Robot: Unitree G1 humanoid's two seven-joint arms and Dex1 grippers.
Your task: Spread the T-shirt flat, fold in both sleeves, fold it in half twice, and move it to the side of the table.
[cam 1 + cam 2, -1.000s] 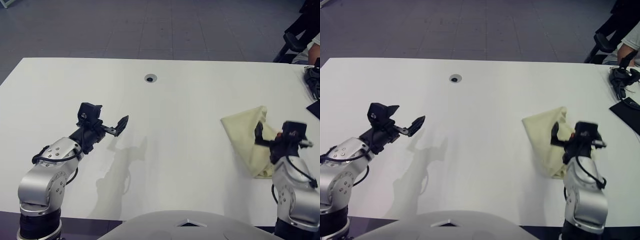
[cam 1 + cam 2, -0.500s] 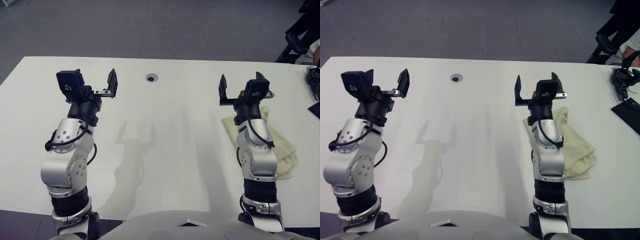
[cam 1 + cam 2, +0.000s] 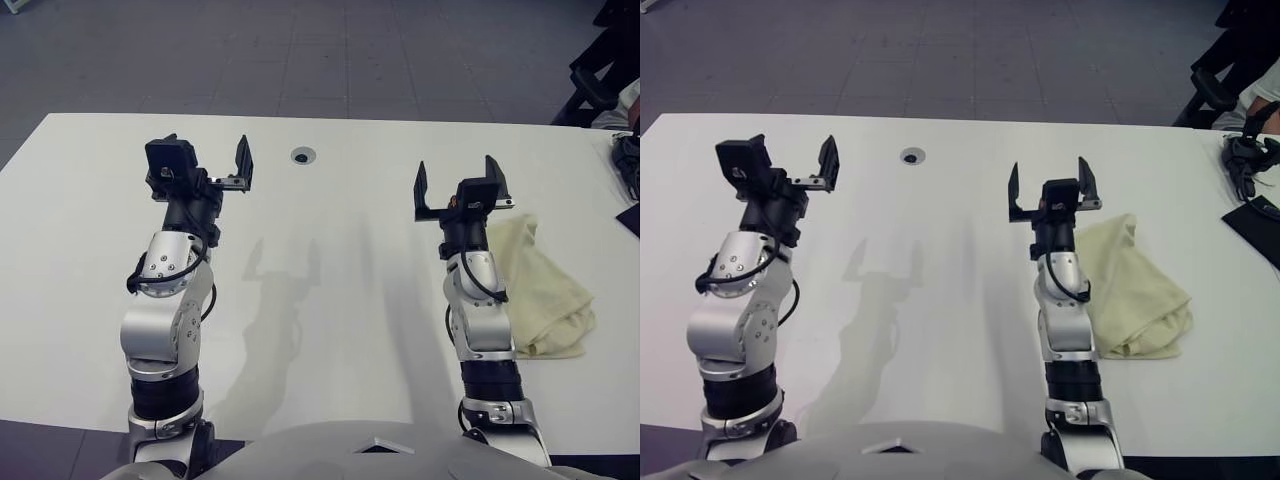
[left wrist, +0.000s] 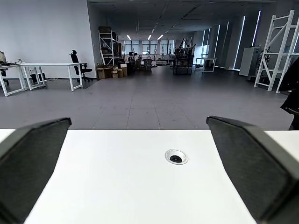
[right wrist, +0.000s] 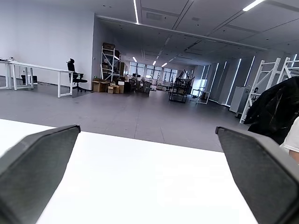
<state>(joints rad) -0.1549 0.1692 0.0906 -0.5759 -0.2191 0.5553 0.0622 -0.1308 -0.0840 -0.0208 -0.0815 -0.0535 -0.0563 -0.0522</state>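
Observation:
The pale yellow T-shirt (image 3: 545,288) lies folded into a small bundle near the right side of the white table (image 3: 330,300). Just left of it my right gripper (image 3: 458,183) is held up above the table on an upright forearm, open, with nothing between its fingers (image 5: 37,163). Over the left half of the table my left gripper (image 3: 790,160) is raised the same way, also open and holding nothing. Its dark fingers (image 4: 257,163) frame the far table edge in the left wrist view.
A round cable hole (image 3: 301,155) sits in the table near its far edge, between the two arms. Black gear (image 3: 1243,160) and a flat black item (image 3: 1255,222) lie at the far right edge. Beyond the table is open floor.
Both arms have swung up from low over the table to upright. The right gripper has moved up and away from the T-shirt, which has settled flatter on the table.

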